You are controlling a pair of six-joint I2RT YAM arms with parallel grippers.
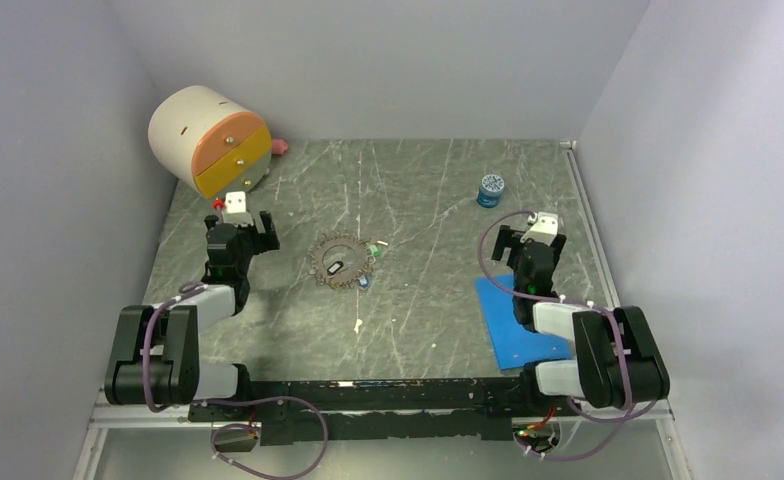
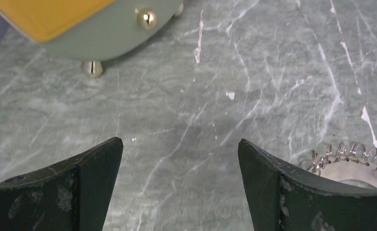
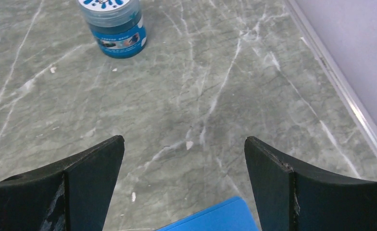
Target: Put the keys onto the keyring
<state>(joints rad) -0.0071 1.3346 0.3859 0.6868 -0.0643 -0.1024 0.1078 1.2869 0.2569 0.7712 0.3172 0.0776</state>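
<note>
Keyring (image 1: 320, 262) flat — opening straight up

keyring (image 1: 313, 265): large thin silvery hoop with a jagged edge of small wire loops (image 2: 343, 151); lies flat on the counter (image 1: 428, 300), left of centre, mid-depth
black-headed key (image 1: 334, 267): tiny, lying inside the hoop
green-headed key (image 1: 373, 246): tiny, at the hoop's far-right edge
blue-headed key (image 1: 363, 283): tiny, at the hoop's near-right edge
threaded or loose: cannot tell

no text can be read; the label on the blue jar (image 3: 113, 30) is too blurred.
</note>
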